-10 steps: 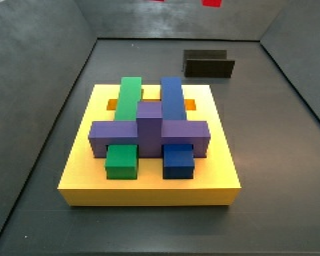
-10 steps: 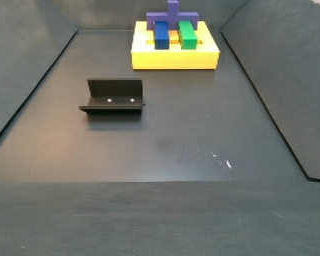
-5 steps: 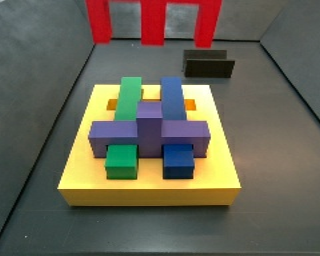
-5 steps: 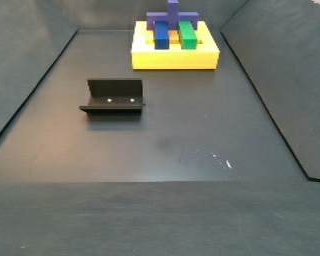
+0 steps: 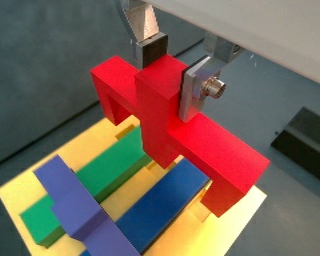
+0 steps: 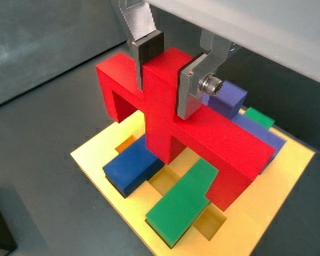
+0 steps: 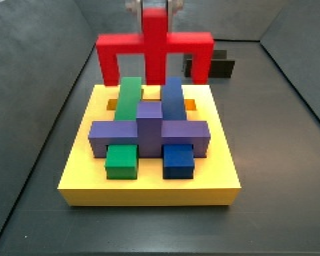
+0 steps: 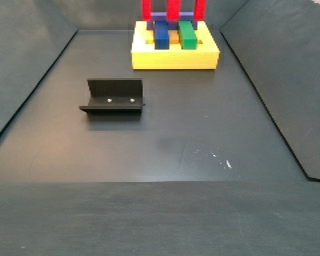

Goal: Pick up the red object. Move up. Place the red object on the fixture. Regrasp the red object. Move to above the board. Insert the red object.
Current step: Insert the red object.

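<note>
Overhead, pincer grips red object stem; crossbar level, legs down.

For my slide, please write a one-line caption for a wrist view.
Gripper holds the red object by its stem, legs down, above the board.

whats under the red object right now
The red object, clamped by the gripper on its stem, hangs over the board. Below it lie the green block, the blue block and orange slots. Its legs hide part of the slots.

The gripper is cut off above; the fixture partly hidden.
</note>
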{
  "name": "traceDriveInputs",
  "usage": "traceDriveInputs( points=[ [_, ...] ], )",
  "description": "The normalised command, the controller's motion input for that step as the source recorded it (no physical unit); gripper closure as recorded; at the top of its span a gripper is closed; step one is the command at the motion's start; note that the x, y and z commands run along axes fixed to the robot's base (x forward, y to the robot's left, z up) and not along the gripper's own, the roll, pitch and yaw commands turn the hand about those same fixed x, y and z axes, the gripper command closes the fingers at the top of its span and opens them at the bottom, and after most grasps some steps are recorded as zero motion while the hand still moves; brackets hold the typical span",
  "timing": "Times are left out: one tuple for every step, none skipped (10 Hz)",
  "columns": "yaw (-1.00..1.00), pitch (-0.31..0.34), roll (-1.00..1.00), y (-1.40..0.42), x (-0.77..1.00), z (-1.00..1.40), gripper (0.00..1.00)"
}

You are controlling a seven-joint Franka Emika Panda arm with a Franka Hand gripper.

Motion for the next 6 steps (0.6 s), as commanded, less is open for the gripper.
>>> traceDriveInputs(
  points=[
    [0.07,-0.121,-0.21,0.19,0.0,-0.68,1.0],
    [0.07,-0.056,-0.18,0.14,0.0,-0.44,1.0],
    [0.0,-0.037,-0.18,0.06,-0.05,-0.28,1.0],
    [0.0,-0.043,-0.13,0.04,-0.17,-0.23,1.0],
    [-0.03,0.0,-0.1,0.0,-0.09,-0.09,1.0],
    [-0.1,0.043,-0.15,0.06,-0.05,0.0,1.0]
  ],
)
